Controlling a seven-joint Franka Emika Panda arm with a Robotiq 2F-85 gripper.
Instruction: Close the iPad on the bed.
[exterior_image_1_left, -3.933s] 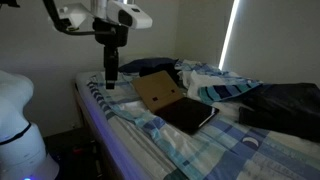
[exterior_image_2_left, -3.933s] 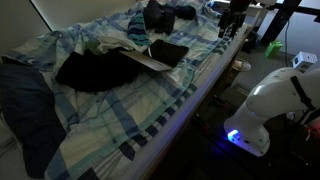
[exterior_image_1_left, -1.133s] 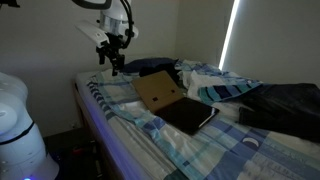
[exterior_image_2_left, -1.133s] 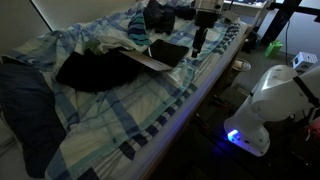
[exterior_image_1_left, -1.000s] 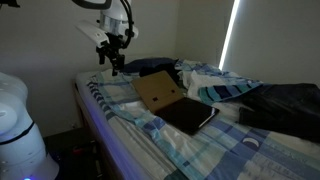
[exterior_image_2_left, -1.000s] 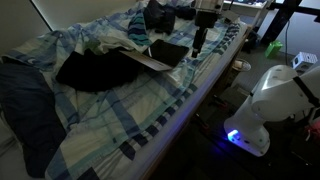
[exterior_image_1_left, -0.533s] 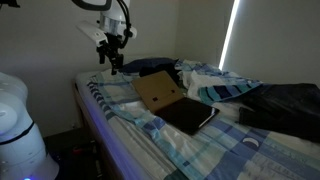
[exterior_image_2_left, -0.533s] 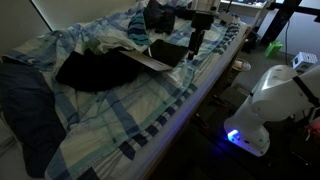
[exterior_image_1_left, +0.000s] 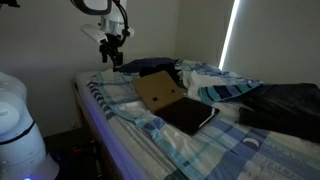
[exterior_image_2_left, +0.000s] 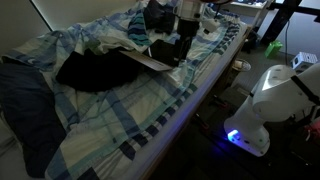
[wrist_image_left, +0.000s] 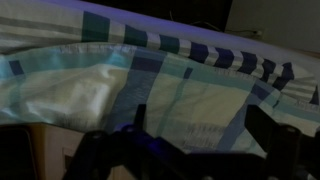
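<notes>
The iPad lies open on the plaid bed. Its brown cover (exterior_image_1_left: 158, 92) stands tilted up, and its dark screen (exterior_image_1_left: 190, 116) lies flat. The iPad also shows in an exterior view (exterior_image_2_left: 165, 53). My gripper (exterior_image_1_left: 115, 62) hangs above the bed's head end, apart from the cover, and shows in an exterior view (exterior_image_2_left: 186, 48) close beside the iPad's edge. In the wrist view the two dark fingers (wrist_image_left: 205, 130) are spread wide with only blue plaid sheet (wrist_image_left: 180, 90) between them. The gripper is open and empty.
A dark blanket (exterior_image_2_left: 95, 70) lies beside the iPad and also shows in an exterior view (exterior_image_1_left: 280, 105). A dark pillow (exterior_image_1_left: 150, 66) sits behind the cover. The white robot base (exterior_image_2_left: 280, 100) stands next to the bed edge (exterior_image_2_left: 200, 95).
The arm has swung towards the bed's head end, and the gripper now hangs high up, apart from the iPad. The iPad has not moved and its cover stays up.
</notes>
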